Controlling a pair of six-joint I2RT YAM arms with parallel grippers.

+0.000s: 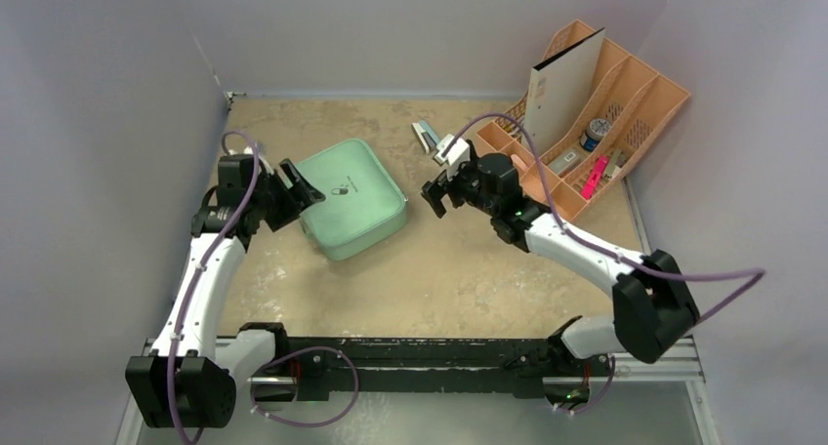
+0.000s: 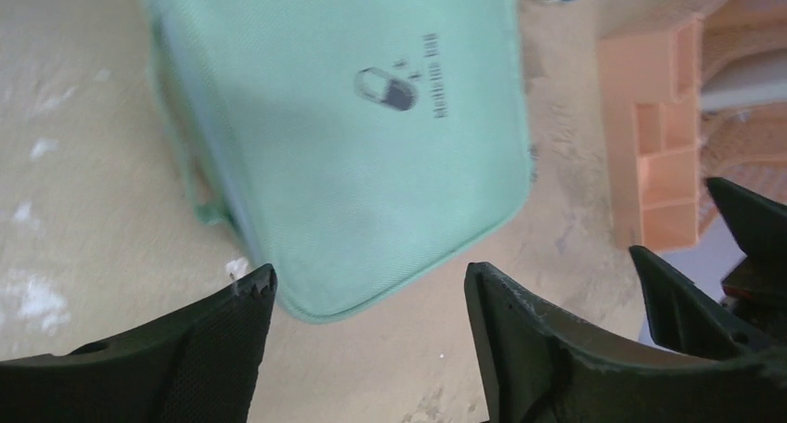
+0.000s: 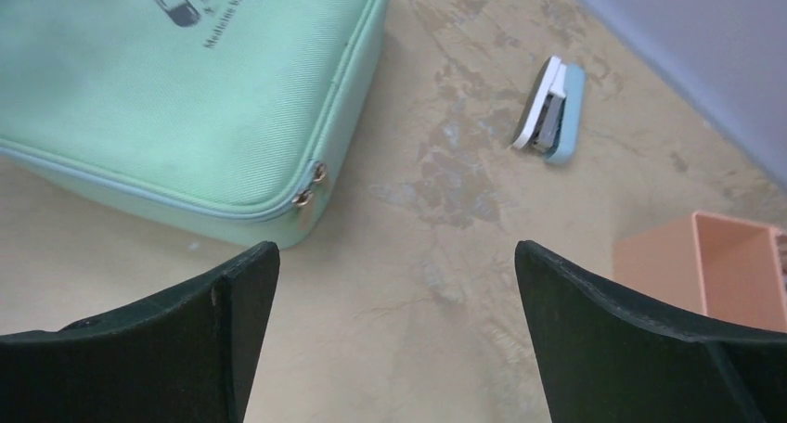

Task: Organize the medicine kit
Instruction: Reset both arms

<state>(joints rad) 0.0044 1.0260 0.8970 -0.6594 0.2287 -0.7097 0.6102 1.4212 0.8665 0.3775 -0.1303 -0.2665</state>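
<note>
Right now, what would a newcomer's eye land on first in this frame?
The closed mint-green medicine kit stands out first, lying mid-scene between the two open tools: the left tool by its left edge, the right tool just off its right side. Next is the peach organizer in the far right corner, with a small blue-and-white stapler lying just left of it.

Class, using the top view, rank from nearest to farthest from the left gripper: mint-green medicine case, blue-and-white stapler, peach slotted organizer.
1. Mint-green medicine case, beside the left gripper.
2. Blue-and-white stapler, centre back.
3. Peach slotted organizer, back right.
</note>
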